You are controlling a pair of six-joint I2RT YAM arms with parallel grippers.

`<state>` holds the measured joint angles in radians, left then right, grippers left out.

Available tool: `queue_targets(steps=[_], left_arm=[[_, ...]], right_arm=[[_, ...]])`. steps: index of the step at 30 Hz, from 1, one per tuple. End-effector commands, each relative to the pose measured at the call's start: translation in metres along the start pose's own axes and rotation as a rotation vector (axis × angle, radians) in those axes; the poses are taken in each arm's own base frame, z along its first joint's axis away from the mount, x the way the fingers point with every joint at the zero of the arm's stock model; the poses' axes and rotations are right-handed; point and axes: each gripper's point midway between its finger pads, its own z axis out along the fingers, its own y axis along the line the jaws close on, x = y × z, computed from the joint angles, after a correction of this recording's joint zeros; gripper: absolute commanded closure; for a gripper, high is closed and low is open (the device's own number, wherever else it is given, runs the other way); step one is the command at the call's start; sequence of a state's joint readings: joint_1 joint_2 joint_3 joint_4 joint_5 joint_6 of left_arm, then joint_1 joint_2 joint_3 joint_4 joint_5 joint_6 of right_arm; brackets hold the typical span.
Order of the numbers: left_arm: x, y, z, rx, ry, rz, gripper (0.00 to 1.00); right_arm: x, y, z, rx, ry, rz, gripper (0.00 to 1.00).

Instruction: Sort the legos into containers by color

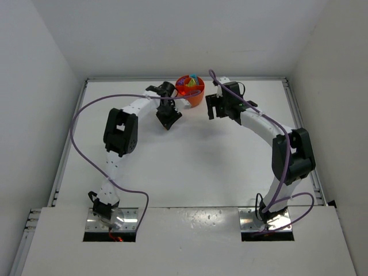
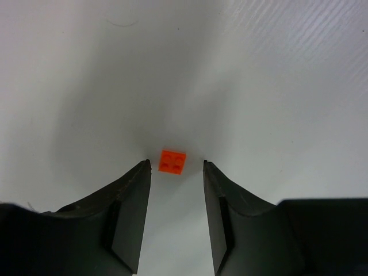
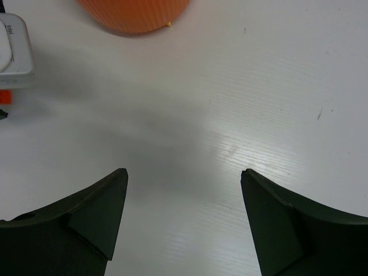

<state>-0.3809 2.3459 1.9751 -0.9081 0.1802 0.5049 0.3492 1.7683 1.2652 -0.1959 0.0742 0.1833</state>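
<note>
Okay, top view: round bright-orange plastic dish with inner dividers [image 1: 190, 91] sits at the far middle of the white surface [image 1: 190, 167]. Small plastic pieces [image 1: 191, 81] in purple, lime green and cyan lie inside it; can't tell which compartment holds which. The left pincer [image 1: 168, 118] points down at the surface just left of and nearer than the dish. The right pincer [image 1: 214, 107] hangs just right of the dish. Neither one's opening is readable from this height.

Left wrist view: left pincer [image 2: 175, 167] is spread open, holding nothing. A small orange square studded plastic brick [image 2: 172, 161], four studs up, lies flat on the surface right at the gap between the two fingertips [image 2: 144, 172], touching neither.

Right wrist view: right pincer [image 3: 184, 175] is wide open and empty above bare surface [image 3: 230, 115]. The dish's ribbed outer wall [image 3: 135, 11] shows at the top edge, well apart from the fingertips. A white casing [image 3: 14, 52] sits at the left edge, with a sliver of orange below it, too cropped to identify.
</note>
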Motion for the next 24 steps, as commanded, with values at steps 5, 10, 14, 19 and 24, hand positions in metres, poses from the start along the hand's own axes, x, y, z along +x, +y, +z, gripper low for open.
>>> queue_targets(steps=[5, 10, 14, 19, 24], left_arm=[[-0.014, 0.000, 0.004, 0.029, -0.027, 0.030, 0.53], [-0.009, -0.002, 0.014, 0.044, -0.005, 0.024, 0.54], [-0.004, -0.006, 0.015, 0.064, 0.007, 0.029, 0.55], [0.005, -0.006, 0.016, 0.072, 0.023, 0.016, 0.55], [0.018, -0.013, 0.016, 0.082, 0.056, 0.019, 0.57]], right_arm=[[-0.025, 0.001, 0.000, -0.009, -0.057, -0.001, 0.20], [-0.024, 0.003, 0.002, -0.017, -0.048, -0.002, 0.20], [-0.023, 0.003, 0.002, -0.017, -0.048, -0.002, 0.20], [-0.023, 0.003, 0.002, -0.017, -0.048, -0.002, 0.20], [-0.022, 0.003, 0.004, -0.017, -0.039, -0.002, 0.20]])
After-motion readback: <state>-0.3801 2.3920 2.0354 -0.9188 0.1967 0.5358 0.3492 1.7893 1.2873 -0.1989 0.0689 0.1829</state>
